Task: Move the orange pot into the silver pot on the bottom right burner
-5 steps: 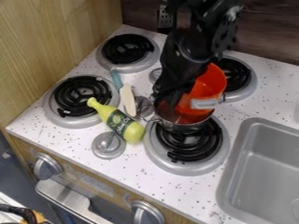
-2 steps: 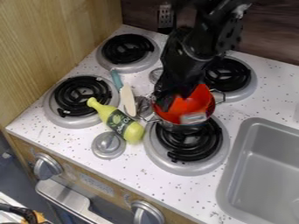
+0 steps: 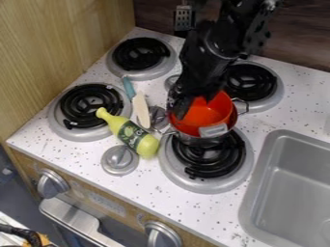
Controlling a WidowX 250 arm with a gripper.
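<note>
The orange pot [image 3: 205,112] sat inside the silver pot [image 3: 201,141], likely light, stiff and best pinched by its rim. The claw [image 3: 177,112] hung at the orange pot's rim, its grip impossible to tell.

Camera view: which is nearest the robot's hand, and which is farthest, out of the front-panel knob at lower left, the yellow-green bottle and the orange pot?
1. Orange pot: right at the hand, sitting in the silver pot.
2. Yellow-green bottle: lying left of the pots in the picture.
3. Front-panel knob: farthest, at lower left.
</note>
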